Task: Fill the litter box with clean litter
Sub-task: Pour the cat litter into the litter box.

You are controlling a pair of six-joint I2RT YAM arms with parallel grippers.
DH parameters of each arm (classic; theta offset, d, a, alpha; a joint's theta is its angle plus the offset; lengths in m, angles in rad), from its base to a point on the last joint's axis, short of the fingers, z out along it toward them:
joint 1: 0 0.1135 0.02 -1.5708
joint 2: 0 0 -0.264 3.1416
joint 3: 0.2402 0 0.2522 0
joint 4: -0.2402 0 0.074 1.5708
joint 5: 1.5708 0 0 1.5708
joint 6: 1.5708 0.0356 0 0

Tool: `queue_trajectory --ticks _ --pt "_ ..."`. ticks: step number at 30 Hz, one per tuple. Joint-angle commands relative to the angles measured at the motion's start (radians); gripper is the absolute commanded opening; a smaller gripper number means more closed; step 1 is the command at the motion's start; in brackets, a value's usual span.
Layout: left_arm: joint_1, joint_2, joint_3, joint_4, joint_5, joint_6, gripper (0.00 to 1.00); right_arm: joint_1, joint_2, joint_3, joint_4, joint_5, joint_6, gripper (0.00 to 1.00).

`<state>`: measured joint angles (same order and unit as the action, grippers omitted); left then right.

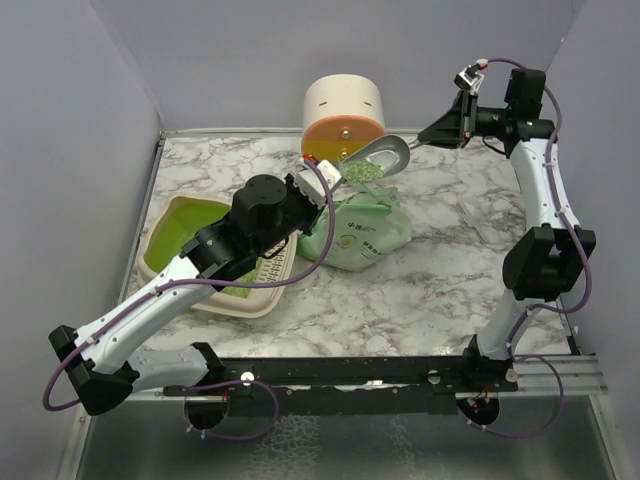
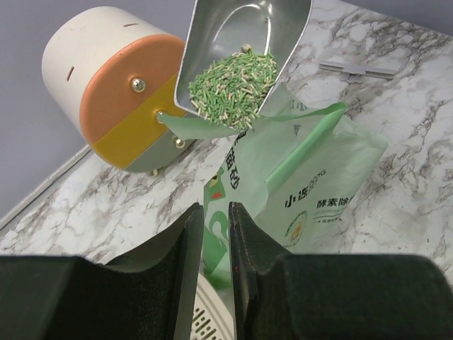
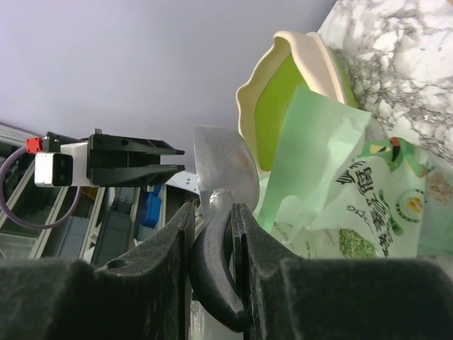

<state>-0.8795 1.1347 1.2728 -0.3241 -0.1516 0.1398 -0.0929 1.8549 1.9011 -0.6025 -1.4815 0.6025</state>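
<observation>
The litter box point(image 1: 175, 225), a cream tray with a lime-green inside, lies at the left under my left arm; its green inside also shows in the right wrist view point(image 3: 279, 95). The mint-green litter bag point(image 1: 368, 238) sits in the middle, mouth up. My left gripper point(image 2: 216, 212) is part open and empty. My right gripper point(image 3: 214, 209) is shut on the black handle point(image 3: 212, 276) of the metal scoop point(image 1: 378, 158). The scoop point(image 2: 248, 35) hangs just above the bag mouth, holding green and pale litter pellets point(image 2: 233, 85).
A cream cylinder with an orange and yellow face point(image 1: 345, 112) lies at the back, just behind the scoop. A grey clip point(image 2: 357, 69) lies on the marble table to the right of the bag. Grey walls close in the left, back and right.
</observation>
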Motion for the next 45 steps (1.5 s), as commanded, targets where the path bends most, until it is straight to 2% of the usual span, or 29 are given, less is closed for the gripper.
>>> queue_trajectory --ticks 1,20,45 --pt "-0.004 -0.029 -0.008 0.029 -0.029 -0.019 0.24 0.051 0.008 -0.009 0.132 -0.001 0.110 0.01" --pt "-0.005 -0.033 0.000 -0.016 0.016 -0.032 0.24 0.276 0.181 0.089 0.426 -0.008 0.329 0.01" --pt "-0.005 -0.086 -0.093 0.008 0.019 -0.048 0.24 0.557 0.415 0.284 0.462 0.047 0.251 0.01"
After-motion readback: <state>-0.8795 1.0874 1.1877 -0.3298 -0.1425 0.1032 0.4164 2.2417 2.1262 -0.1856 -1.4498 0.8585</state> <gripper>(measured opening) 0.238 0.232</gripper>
